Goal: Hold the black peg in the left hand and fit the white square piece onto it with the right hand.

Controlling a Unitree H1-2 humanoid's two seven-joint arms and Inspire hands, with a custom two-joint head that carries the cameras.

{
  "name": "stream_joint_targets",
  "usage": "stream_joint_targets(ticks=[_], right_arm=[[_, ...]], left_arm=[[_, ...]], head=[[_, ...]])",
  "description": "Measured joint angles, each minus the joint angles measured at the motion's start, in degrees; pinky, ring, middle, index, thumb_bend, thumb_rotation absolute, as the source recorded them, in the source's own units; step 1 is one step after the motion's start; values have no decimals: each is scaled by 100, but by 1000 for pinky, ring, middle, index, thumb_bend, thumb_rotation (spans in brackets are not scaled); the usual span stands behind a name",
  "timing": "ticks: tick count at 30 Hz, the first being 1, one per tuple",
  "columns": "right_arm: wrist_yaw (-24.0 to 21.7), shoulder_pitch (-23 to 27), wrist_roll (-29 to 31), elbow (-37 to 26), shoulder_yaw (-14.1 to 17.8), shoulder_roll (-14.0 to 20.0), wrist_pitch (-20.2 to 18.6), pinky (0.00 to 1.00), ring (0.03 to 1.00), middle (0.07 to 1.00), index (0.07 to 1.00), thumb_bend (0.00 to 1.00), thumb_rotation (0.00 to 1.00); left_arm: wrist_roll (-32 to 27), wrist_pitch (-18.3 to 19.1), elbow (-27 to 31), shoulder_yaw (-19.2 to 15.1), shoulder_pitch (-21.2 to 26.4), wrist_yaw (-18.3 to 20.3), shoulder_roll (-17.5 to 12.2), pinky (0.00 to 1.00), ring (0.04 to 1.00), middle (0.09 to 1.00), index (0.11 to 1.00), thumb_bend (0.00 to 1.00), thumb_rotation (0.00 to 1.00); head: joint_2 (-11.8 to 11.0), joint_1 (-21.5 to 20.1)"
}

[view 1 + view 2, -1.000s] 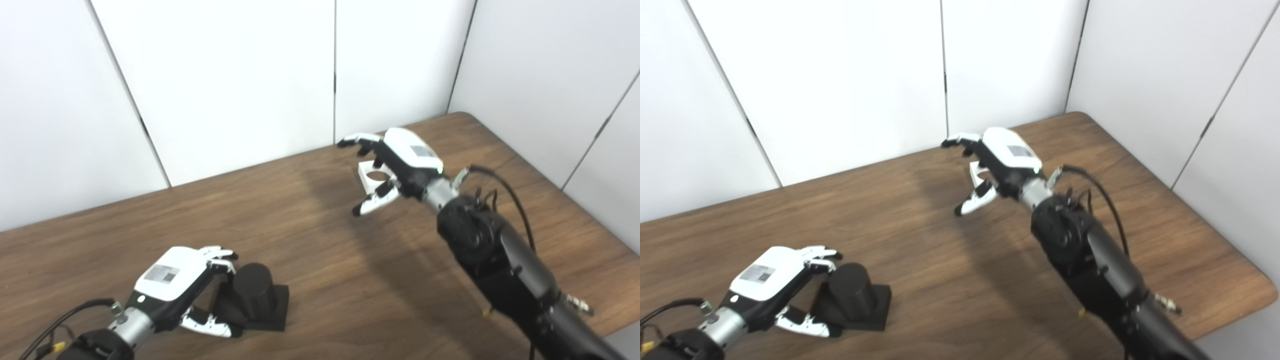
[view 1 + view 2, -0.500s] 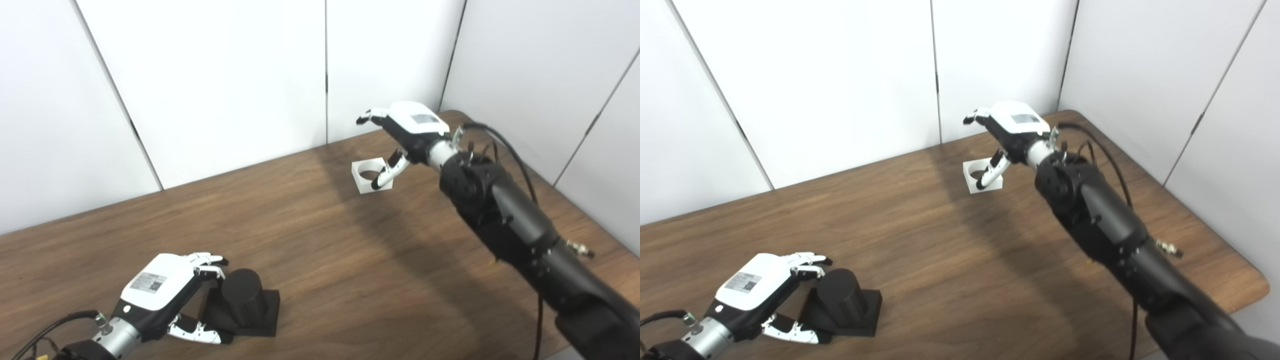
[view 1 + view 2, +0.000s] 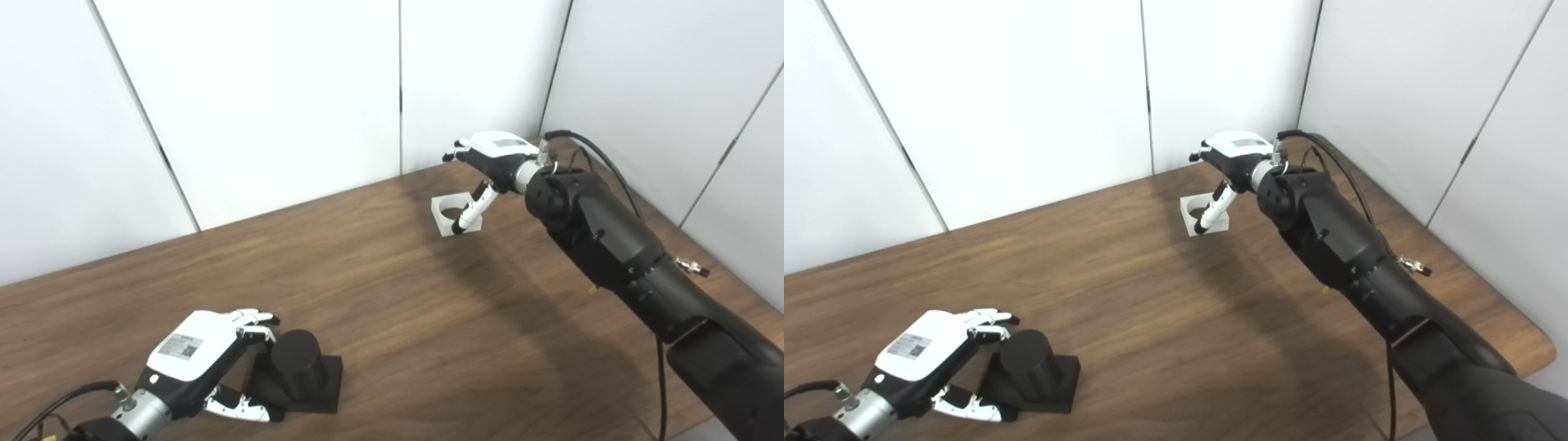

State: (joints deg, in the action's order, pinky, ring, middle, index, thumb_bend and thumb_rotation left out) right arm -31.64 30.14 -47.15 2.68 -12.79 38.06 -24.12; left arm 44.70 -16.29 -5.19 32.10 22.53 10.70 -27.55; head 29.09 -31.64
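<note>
I see bare brown wooden tabletop between the black cylindrical peg on its square base near the front edge and the white square holed piece near the back edge.

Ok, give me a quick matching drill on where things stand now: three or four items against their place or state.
Items:
1. black peg
2. white square piece
3. left hand
4. right hand

States:
A. open above the far piece
B. far side of the table, hole facing up
C. upright on a square base, near edge
D. partly closed beside the peg

Pairs: 1-C, 2-B, 3-D, 4-A
</note>
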Motion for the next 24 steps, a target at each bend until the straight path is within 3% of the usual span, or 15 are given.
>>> stream_joint_targets(ticks=[18, 24], right_arm=[[-61, 348, 44, 1196, -613, -60, 18, 951, 979, 975, 879, 1000, 272], [-48, 408, 60, 1372, -662, -146, 18, 959, 958, 951, 847, 973, 228]], left_arm=[[-1, -8, 11, -44, -33, 3, -1, 718, 848, 837, 490, 524, 65], [0, 28, 97, -94, -90, 74, -12, 706, 847, 839, 490, 524, 64]], head=[[18, 26], [70, 87]])
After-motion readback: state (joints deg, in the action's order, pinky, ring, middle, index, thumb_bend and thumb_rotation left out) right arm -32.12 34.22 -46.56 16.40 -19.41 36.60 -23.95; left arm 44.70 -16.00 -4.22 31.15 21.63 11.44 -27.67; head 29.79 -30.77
